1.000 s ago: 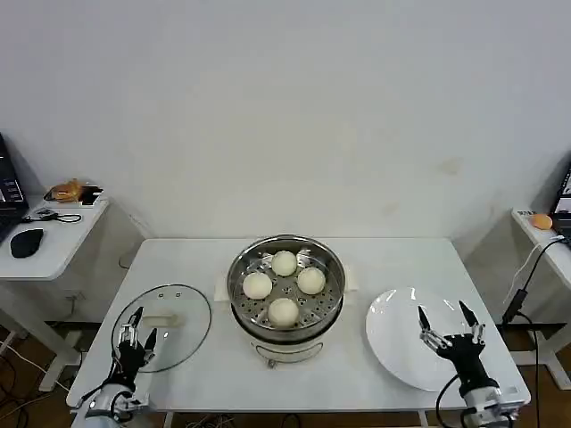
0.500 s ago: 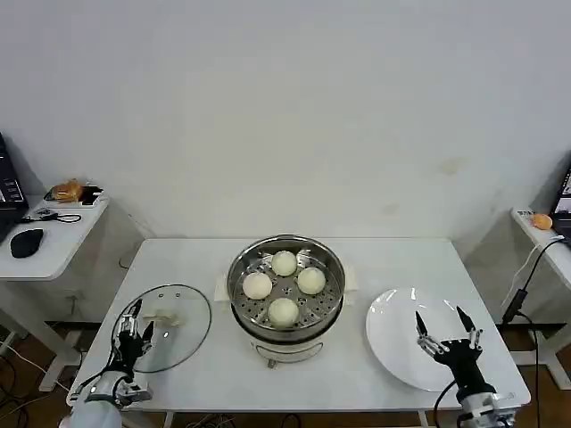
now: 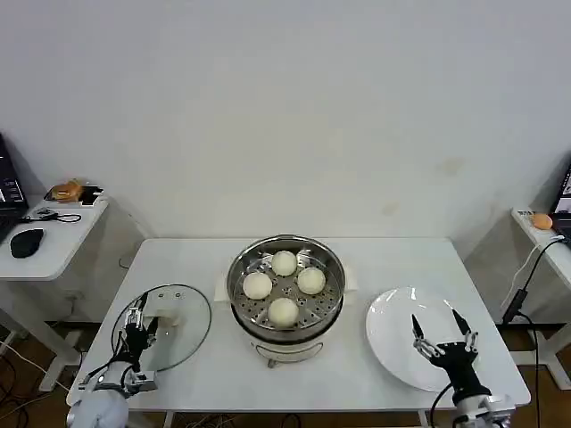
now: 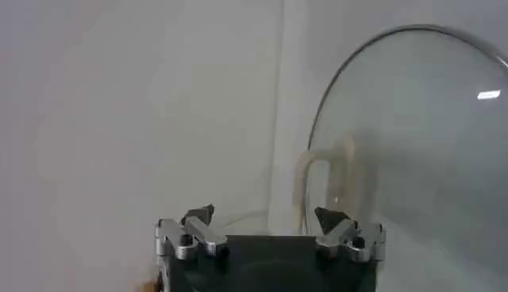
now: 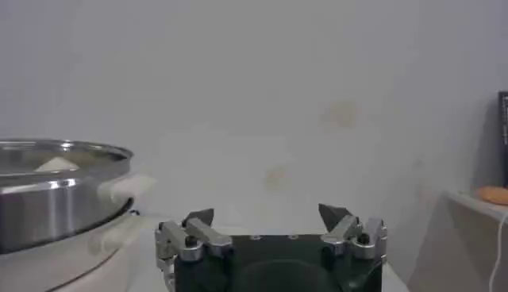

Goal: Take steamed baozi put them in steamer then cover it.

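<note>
Several cream-white steamed baozi (image 3: pixel 284 287) sit on the perforated tray of the steel steamer (image 3: pixel 244 312) at the table's middle. One bun's top (image 5: pixel 55 164) peeks over the steamer rim (image 5: pixel 55 190) in the right wrist view. The clear glass cover (image 3: pixel 178 334) lies flat on the table to the left, its pale handle (image 4: pixel 325 186) upward. My left gripper (image 3: pixel 136 325) hovers open at the cover's near-left edge, the handle just ahead of its fingertips (image 4: pixel 267 216). My right gripper (image 3: pixel 436 323) is open and empty above the white plate, seen also in its wrist view (image 5: pixel 268 214).
A white plate (image 3: pixel 393 352) lies at the table's right front. A side desk on the left holds a mouse (image 3: pixel 27 241) and an orange thing (image 3: pixel 67 190). Another orange thing (image 3: pixel 541 220) sits on the right desk.
My left gripper has turned and edged a little further over the cover toward its handle. My right gripper has sunk slightly toward the table's front edge.
</note>
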You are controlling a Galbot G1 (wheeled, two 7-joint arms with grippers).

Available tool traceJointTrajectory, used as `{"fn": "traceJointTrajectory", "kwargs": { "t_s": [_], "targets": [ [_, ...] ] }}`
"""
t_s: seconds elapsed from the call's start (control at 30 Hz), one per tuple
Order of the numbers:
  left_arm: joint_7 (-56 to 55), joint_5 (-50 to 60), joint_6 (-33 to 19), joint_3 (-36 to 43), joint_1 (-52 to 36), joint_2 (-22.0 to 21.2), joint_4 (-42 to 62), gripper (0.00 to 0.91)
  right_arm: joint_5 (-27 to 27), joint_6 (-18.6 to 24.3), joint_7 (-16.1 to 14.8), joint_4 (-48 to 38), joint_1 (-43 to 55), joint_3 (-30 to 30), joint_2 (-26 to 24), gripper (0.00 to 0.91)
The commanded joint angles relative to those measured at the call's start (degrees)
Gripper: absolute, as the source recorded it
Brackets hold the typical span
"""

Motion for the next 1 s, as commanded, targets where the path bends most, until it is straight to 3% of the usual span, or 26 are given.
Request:
{"fn": "traceJointTrajectory", "kwargs": {
  "t_s": [0.03,0.07,0.1,0.13,0.17,1.0],
  "targets": [
    [-0.10,0.28,-0.06,1.08,-3.60,-0.11,2.65,0.907,-0.23,0.10,0.02,-0.13,-0.21,-0.07,0.16,0.907],
    [-0.02,0.35,-0.05,1.11,-3.82,-0.17,2.84,0.907,-0.30,0.12,0.01,-0.16,-0.21,-0.09,0.18,0.907],
    [-0.09,0.40,-0.08,1.18,-3.91,-0.20,2.96,0.645,-0.30,0.13,0.01,-0.17,-0.22,-0.09,0.20,0.907],
    [-0.08,0.45,-0.12,1.18,-3.98,-0.23,3.09,0.262,-0.34,0.14,0.02,-0.24,-0.19,-0.09,0.26,0.907],
    [-0.17,0.55,-0.16,1.18,-4.09,-0.32,3.34,0.000,-0.39,0.15,0.01,-0.27,-0.17,-0.10,0.29,0.907],
    [-5.71,5.09,-2.93,-1.93,-2.19,-3.66,2.18,0.000,-0.37,-0.21,0.07,0.48,-0.07,-0.45,0.25,0.907]
  ]
}}
